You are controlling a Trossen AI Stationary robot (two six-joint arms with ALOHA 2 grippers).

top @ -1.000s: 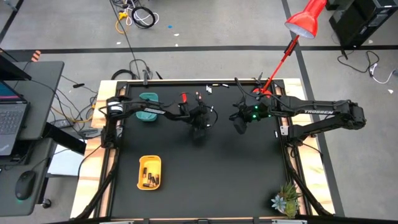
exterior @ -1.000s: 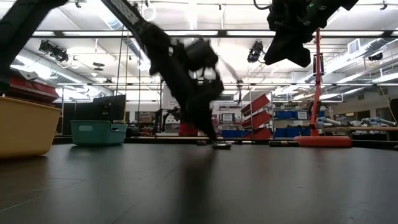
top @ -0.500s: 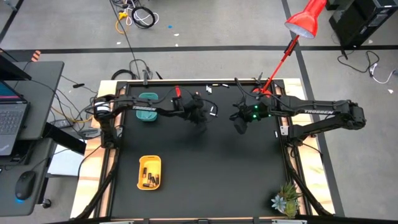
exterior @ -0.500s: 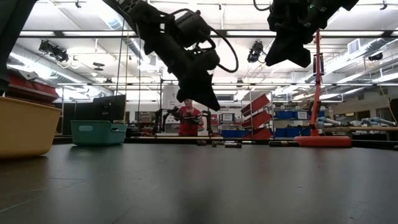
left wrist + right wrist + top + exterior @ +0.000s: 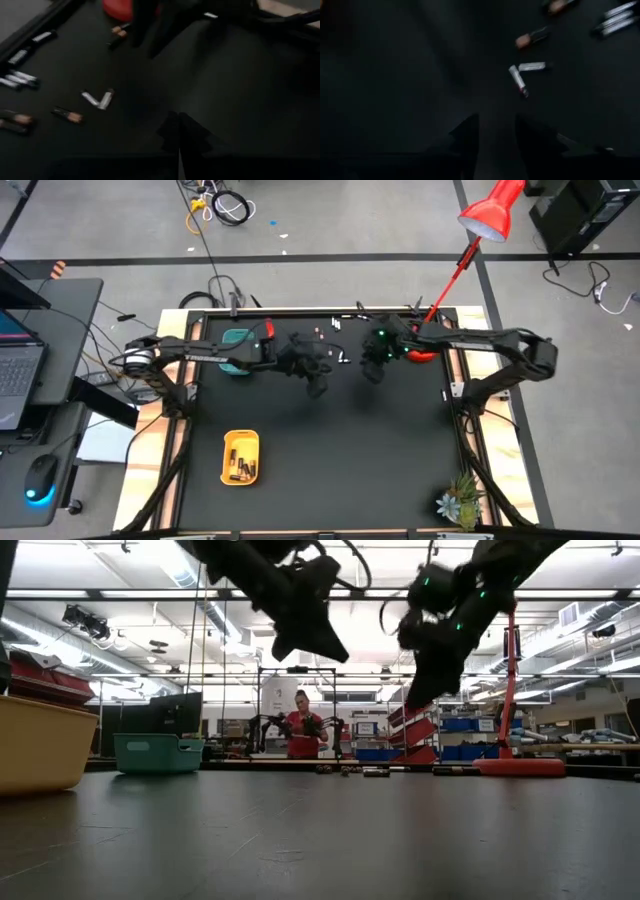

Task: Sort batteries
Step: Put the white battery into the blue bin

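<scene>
Loose batteries point(image 5: 342, 358) lie near the table's far edge, a whitish pair forming a V point(image 5: 97, 99) point(image 5: 525, 75) with darker ones around it point(image 5: 360, 772). My left gripper point(image 5: 316, 383) hangs high above the table point(image 5: 322, 648), just left of them, with its fingers shut point(image 5: 178, 131). My right gripper point(image 5: 372, 370) is open point(image 5: 495, 137) and slants down point(image 5: 415, 698) just right of the pair, clear of the table. A yellow tray point(image 5: 240, 457) holding batteries sits near-left. A teal tray point(image 5: 238, 340) lies partly under the left arm. My left gripper's fingertips point(image 5: 172, 127) meet, pointing down above the table. I cannot tell whether anything is pinched between them.
A red lamp has its base point(image 5: 424, 356) by the right arm at the far right, its head point(image 5: 490, 215) beyond the table. A small plant point(image 5: 460, 502) stands at the near right corner. A person in red point(image 5: 303, 730) shows in the room behind. The dark tabletop's middle is bare.
My left gripper has risen from the table surface. My right gripper has moved toward the left and far edge, come lower and tipped down toward the batteries. One of the batteries on the table has shifted a little to the right.
</scene>
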